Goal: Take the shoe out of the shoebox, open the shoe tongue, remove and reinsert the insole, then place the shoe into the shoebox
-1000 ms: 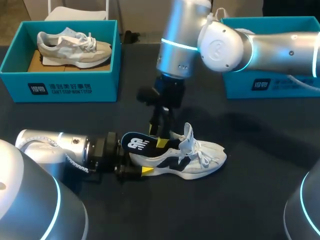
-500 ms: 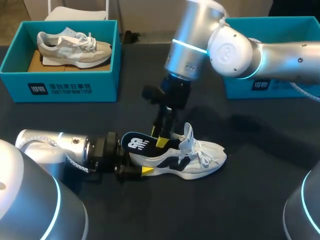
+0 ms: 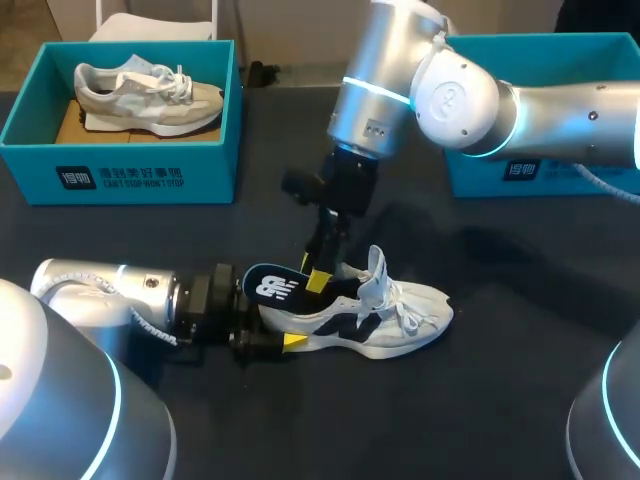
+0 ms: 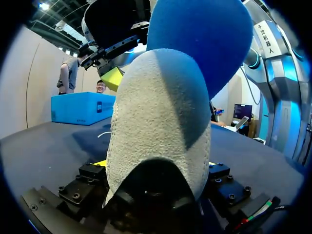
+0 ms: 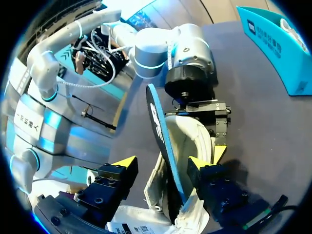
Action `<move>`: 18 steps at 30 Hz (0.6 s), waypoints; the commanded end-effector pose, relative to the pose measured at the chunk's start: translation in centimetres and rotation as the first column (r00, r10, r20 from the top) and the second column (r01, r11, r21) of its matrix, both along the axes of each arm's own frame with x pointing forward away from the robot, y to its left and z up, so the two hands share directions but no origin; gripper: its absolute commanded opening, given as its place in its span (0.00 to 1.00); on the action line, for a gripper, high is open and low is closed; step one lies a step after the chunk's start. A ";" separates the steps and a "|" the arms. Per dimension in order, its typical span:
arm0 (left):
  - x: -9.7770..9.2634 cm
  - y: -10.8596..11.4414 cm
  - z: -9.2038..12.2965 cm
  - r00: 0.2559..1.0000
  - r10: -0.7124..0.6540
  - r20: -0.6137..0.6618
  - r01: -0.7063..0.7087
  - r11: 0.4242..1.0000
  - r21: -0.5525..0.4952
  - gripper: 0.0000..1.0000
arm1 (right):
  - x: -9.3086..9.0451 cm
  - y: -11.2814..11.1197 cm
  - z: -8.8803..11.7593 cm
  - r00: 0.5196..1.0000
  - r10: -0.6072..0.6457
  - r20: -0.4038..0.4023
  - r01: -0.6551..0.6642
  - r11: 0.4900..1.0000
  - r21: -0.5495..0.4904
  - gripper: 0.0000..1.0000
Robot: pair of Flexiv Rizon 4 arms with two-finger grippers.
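Well, the white and navy sneaker (image 3: 385, 320) stands on its sole in the middle of the black table (image 3: 500, 400), heel toward the left arm. The left gripper (image 3: 272, 338) lies low along the tabletop and is clamped on that heel, one yellow-tipped finger pressing each side. A dark blue insole (image 3: 270, 285) sticks up out of the shoe's opening, tilted back over the heel. The right gripper (image 3: 318, 272) hangs down from above with its fingers spread. The insole's edge stands between them, nearer one finger, and is not pinched from both sides. The tongue is pulled up and the laces lie loose over the front of the shoe.

A teal cardboard shoebox (image 3: 560, 165) sits at the far right of the table, partly behind the right arm. A second teal box (image 3: 130, 175) at the far left holds a grey and beige sneaker (image 3: 150, 92). Both boxes stand well apart from the shoe being handled.
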State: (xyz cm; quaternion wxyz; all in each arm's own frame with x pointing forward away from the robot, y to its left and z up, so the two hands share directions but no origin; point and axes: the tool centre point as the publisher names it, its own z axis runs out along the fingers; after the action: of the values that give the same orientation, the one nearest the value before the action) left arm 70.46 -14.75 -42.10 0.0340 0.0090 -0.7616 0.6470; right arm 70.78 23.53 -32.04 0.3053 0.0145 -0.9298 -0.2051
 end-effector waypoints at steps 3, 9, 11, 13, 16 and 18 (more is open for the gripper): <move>0.0 -0.1 0.0 1.000 0.003 0.000 -0.003 1.000 0.000 0.00 | -0.6 0.1 -0.7 1.000 -0.012 -0.007 0.013 1.000 0.016 0.66; 0.0 -0.1 0.0 1.000 0.003 0.000 -0.003 1.000 0.000 0.00 | -1.1 0.2 -1.1 0.999 -0.028 -0.019 0.028 0.999 0.026 0.57; 0.0 -0.1 0.0 1.000 0.003 0.000 -0.003 1.000 0.000 0.00 | -1.2 0.3 -1.3 0.999 -0.029 -0.025 0.030 0.999 0.029 0.49; 0.0 -0.1 0.0 1.000 0.003 0.000 -0.003 1.000 0.000 0.00 | -1.2 0.4 -1.3 0.999 -0.030 -0.027 0.031 0.999 0.030 0.49; 0.0 -0.1 0.0 1.000 0.003 0.000 -0.003 1.000 0.000 0.00 | -1.2 0.5 -1.4 0.999 -0.032 -0.030 0.033 0.999 0.031 0.49; 0.0 -0.1 0.0 1.000 0.003 0.000 -0.003 1.000 0.000 0.00 | -1.2 0.6 -1.5 0.999 -0.032 -0.034 0.033 0.999 0.033 0.49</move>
State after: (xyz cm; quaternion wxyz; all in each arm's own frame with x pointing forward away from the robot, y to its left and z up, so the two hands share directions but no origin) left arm 70.46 -14.74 -42.10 0.0340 0.0090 -0.7617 0.6470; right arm 69.64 24.01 -33.33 0.3173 0.0009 -0.9212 -0.2253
